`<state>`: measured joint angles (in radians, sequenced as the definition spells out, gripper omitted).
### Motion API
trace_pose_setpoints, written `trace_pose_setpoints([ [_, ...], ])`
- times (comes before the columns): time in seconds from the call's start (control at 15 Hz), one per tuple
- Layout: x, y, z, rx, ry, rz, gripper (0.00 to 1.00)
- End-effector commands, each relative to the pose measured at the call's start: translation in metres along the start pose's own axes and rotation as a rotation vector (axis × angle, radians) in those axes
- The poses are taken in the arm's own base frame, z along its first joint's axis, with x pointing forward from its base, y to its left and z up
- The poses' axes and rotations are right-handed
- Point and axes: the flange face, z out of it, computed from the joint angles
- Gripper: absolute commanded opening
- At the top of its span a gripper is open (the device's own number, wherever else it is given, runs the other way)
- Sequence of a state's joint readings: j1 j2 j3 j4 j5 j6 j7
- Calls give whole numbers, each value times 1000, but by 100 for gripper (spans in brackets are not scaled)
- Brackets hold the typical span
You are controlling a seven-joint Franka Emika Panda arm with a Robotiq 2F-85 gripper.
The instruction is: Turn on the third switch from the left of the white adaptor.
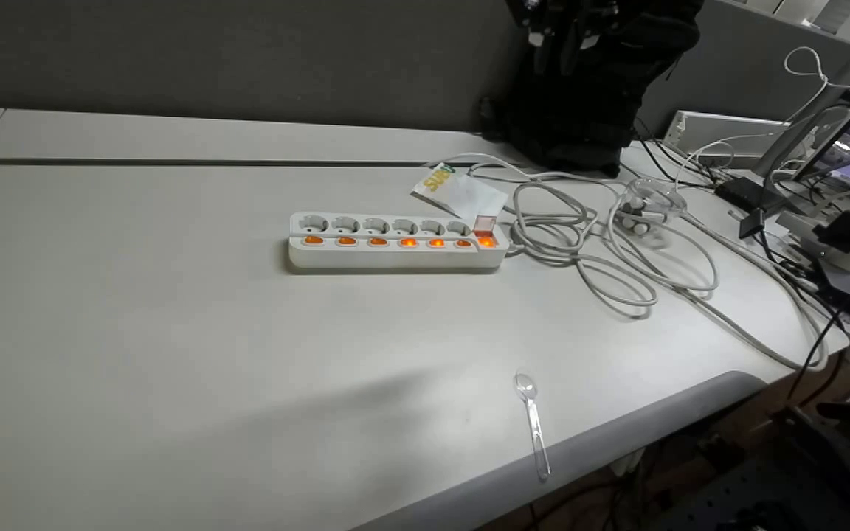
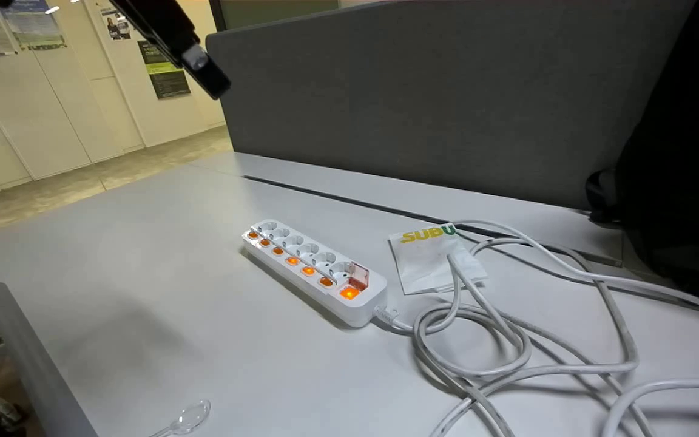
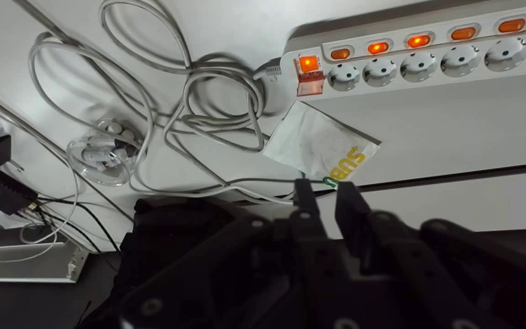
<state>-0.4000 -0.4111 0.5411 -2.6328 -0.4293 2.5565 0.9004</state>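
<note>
The white adaptor (image 1: 395,258) lies flat on the table with a row of orange switches in front of its sockets. It also shows in an exterior view (image 2: 301,282) and the wrist view (image 3: 427,75). In an exterior view, the third switch from the left (image 1: 378,241) is unlit; it also looks unlit in the wrist view (image 3: 463,33). Two switches just right of it glow, as does the square main switch (image 1: 486,241) at the cable end. My gripper (image 3: 324,184) is partly open, with nothing between its fingers. It is high above the table, apart from the adaptor, and shows in both exterior views (image 1: 554,63) (image 2: 219,88).
A paper napkin (image 1: 462,193) lies beside the adaptor's cable end. Coiled cables (image 1: 558,221) and a clear cup (image 1: 650,203) lie right of it. A black backpack (image 1: 572,110) stands against the grey partition (image 1: 248,59). A clear spoon (image 1: 532,420) lies near the table's front edge.
</note>
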Motion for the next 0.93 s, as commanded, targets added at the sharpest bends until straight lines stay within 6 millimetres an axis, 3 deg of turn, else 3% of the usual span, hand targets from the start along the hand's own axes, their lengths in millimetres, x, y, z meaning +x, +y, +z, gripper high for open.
trace_pose_setpoints([
  [0.0,15,-19,27,12,-57,38,0],
  [0.27,20,-41,46,101,-136,19,0],
  [0.33,10,-28,39,66,-112,6,1],
  [0.87,21,-44,59,111,-153,2,0],
])
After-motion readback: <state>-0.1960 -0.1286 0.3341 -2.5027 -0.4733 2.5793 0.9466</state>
